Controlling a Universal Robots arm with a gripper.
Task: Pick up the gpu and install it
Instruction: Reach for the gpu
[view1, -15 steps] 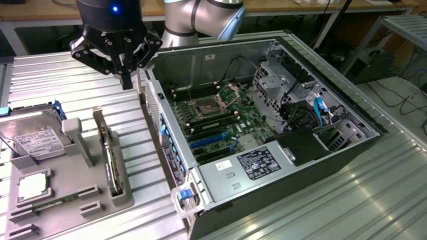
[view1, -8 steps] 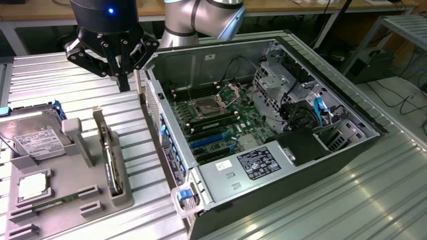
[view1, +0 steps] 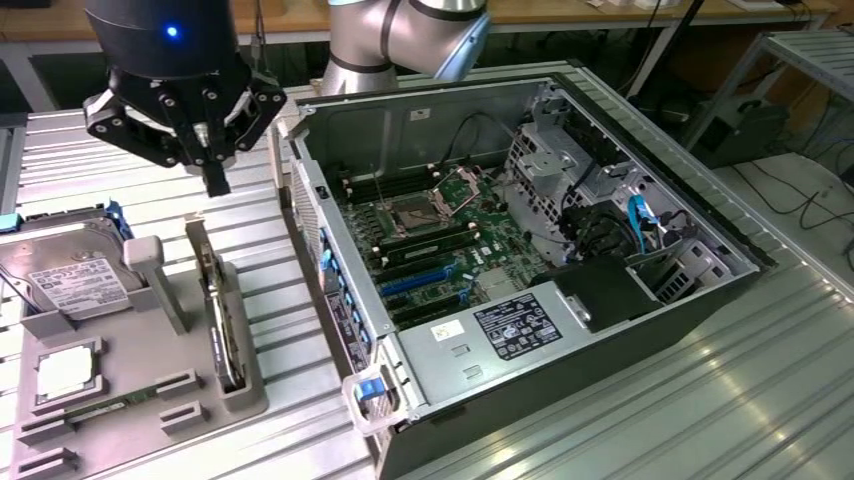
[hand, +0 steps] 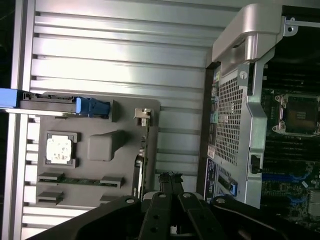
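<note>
The arm's black gripper (view1: 216, 185), fingers pressed together and holding nothing, hovers above the gpu (view1: 222, 325), a thin flat green circuit card with a silver metal bracket at one end. The card stands on edge in a slot of the grey moulded parts tray (view1: 134, 345) on the ribbed metal table (view1: 694, 400). Gripper and card are apart, and the pick-up is not yet made. Beside the tray the open black-and-silver computer case (view1: 400, 130) lies on its side. The blue expansion slots (view1: 407, 285) on its green motherboard (view1: 501, 255) look unfilled, so both grasp and installation appear left to do.
</note>
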